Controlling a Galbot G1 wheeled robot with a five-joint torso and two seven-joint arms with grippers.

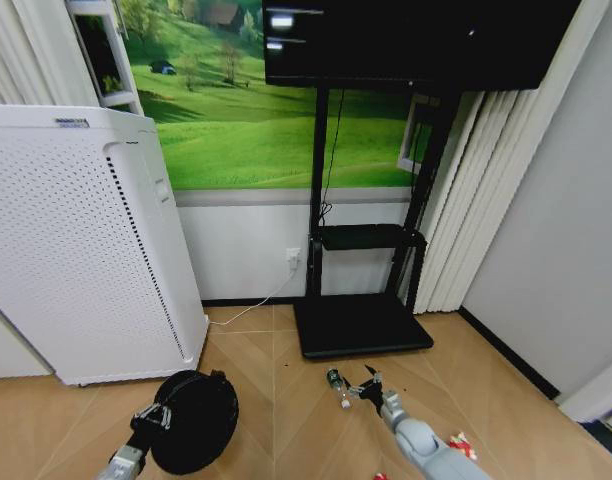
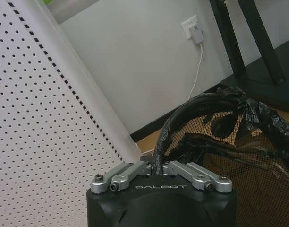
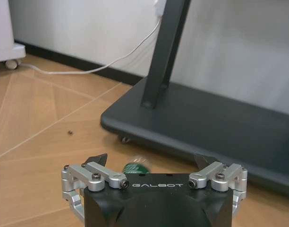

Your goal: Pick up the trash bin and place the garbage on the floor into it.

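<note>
The trash bin [image 1: 201, 425] is a small black round mesh basket with a black bag liner, low on the left of the head view. My left gripper [image 1: 151, 418] is shut on its rim [image 2: 165, 137]. A small clear bottle with a green label [image 1: 336, 386] lies on the wood floor. My right gripper [image 1: 369, 388] hovers open just beside and above it. In the right wrist view the bottle's green label [image 3: 135, 167] shows between the spread fingers [image 3: 98, 159]. One red-and-white wrapper [image 1: 463, 445] lies right of my right arm, another [image 1: 381, 476] at the bottom edge.
A tall white perforated appliance [image 1: 86, 240] stands close on the left, right behind the bin. The black TV stand base [image 1: 361, 325] sits just beyond the bottle, with a white cable [image 3: 88, 71] running along the wall. Curtains and a grey wall close in on the right.
</note>
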